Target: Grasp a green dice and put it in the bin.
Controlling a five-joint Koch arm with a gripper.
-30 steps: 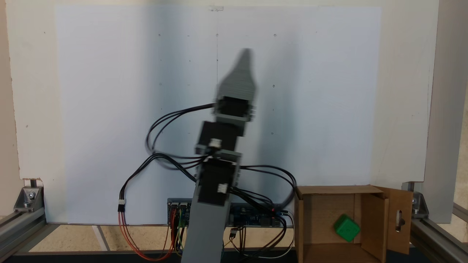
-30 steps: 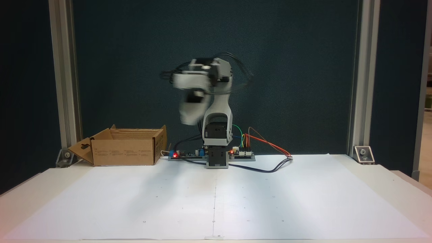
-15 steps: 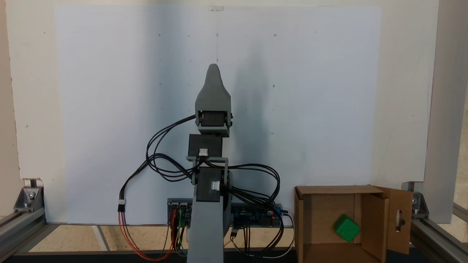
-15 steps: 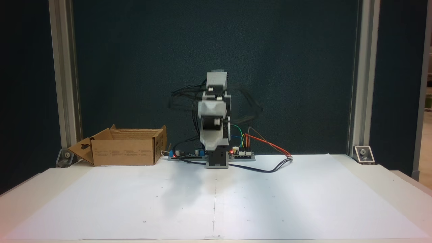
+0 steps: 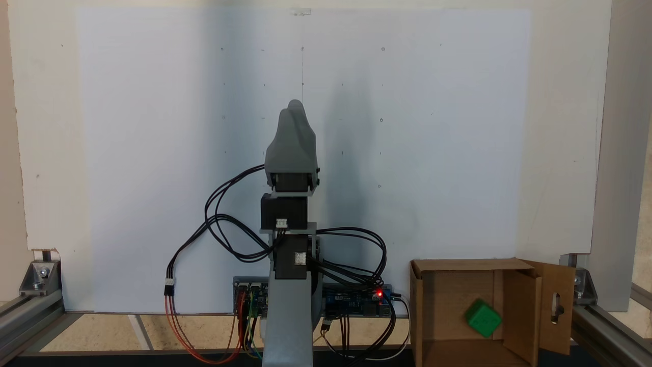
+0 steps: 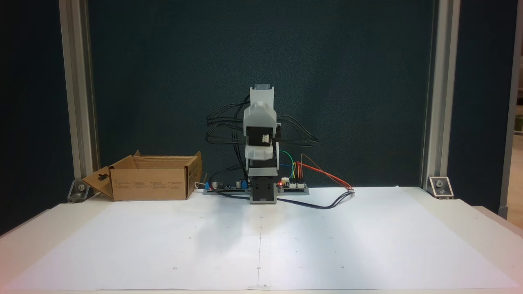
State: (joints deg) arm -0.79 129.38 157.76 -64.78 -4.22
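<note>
Fingers: two overlapping grey tips of the gripper (image 5: 295, 105) are seen at frame centre; their state cannot be told.
Dice: the small bright green cube (image 5: 483, 317) is seen inside the brown corrugated cardboard box (image 5: 443, 298), lower right.

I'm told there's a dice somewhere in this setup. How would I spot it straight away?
Find the brown cardboard box at the lower right of the fixed view from above, beside the robot's base. The green dice lies inside it, near the flap with the slot cutout. It is the one bright green cube against plain brown card.
</note>
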